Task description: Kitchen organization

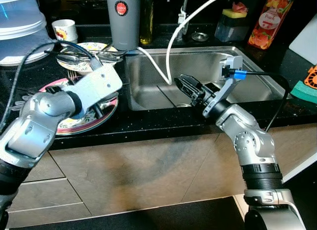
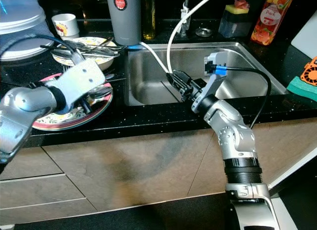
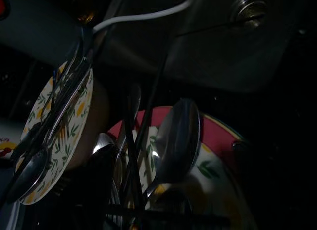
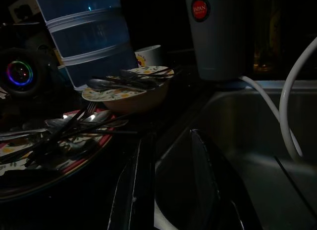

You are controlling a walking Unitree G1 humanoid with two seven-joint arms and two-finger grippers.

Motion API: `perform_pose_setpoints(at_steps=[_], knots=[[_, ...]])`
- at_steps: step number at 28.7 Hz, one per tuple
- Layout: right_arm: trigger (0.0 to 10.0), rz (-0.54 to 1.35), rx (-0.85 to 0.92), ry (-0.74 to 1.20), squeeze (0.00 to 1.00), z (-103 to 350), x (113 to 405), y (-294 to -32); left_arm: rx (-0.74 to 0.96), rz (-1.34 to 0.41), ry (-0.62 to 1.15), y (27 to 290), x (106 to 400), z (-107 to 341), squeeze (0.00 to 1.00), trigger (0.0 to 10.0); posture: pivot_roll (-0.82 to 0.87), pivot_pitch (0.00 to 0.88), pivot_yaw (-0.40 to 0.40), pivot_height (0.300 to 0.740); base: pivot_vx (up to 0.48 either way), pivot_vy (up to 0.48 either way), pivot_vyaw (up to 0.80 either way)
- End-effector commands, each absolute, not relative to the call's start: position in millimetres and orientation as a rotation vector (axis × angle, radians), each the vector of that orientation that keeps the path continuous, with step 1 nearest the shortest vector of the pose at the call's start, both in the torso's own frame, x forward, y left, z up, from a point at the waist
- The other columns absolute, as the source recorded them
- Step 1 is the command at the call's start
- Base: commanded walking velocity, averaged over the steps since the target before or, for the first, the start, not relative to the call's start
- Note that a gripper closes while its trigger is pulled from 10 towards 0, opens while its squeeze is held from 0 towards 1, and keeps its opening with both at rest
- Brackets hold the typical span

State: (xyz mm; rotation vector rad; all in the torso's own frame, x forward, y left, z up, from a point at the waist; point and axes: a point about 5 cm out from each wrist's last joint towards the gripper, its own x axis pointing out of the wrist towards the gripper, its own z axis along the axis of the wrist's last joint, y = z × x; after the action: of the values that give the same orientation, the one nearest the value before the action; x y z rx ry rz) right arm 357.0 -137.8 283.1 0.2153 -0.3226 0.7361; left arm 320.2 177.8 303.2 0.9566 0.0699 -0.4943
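Left wrist view looks down at cutlery heaped on my red-rimmed plate (image 3: 218, 141): a large spoon (image 3: 176, 141) lies across it, with thin dark handles crossing beside it, detail the head views hide behind my forearm. From the head, my left gripper (image 1: 94, 107) sits low over that plate (image 1: 106, 114), the silver arm bent at the elbow and reaching forward from my left over the black counter (image 1: 163, 123). Its fingers are buried among the cutlery and I cannot tell whether they are apart or together.

Right wrist view shows my two black fingers (image 4: 141, 190) standing apart with nothing between them, pointing across the sink's front-left corner toward the dishes. My right gripper (image 1: 184, 84) hangs over the sink (image 1: 148, 94) near its front edge, the arm rising from below the counter, folded at the elbow and angled toward my left. A white hose (image 1: 171, 52) loops down into the basin just beside those fingers.

Farther back on the counter, a bowl (image 1: 84, 57) with a leaf pattern holds more spoons and forks laid across its rim; the right wrist view shows its brown outside (image 4: 136, 99). Behind it stand a small cup (image 1: 65, 29), a grey tumbler (image 1: 123, 20) with a red label, and stacked clear containers (image 1: 17, 22). Beyond the sink are a sponge holder (image 1: 233, 24) and an orange bottle (image 1: 270, 20).
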Motion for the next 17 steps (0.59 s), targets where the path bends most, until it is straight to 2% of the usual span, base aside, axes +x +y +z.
perform_pose_setpoints(at_steps=[1,6,9,17], knots=[[10.0,0.746,0.22,-0.323,0.0,286,357,-139,1.004,-0.521,0.104,177,320,298,0.0,10.0,-0.01,0.164,-0.04,0.74,0.0,0.0,0.0],[10.0,0.747,0.218,-0.321,0.0,286,357,-139,1.056,-0.434,0.097,184,327,303,0.0,10.0,-0.01,0.164,-0.04,0.74,0.0,0.0,0.0],[10.0,0.748,0.217,-0.32,0.0,286,357,-139,0.984,-0.351,0.058,188,331,314,0.0,10.0,-0.01,0.166,-0.039,0.74,0.0,0.0,0.0],[10.0,0.754,0.214,-0.318,0.0,285,357,-139,0.973,-0.339,0.071,190,330,322,0.0,10.0,-0.01,0.167,-0.04,0.74,0.0,0.0,0.0]])
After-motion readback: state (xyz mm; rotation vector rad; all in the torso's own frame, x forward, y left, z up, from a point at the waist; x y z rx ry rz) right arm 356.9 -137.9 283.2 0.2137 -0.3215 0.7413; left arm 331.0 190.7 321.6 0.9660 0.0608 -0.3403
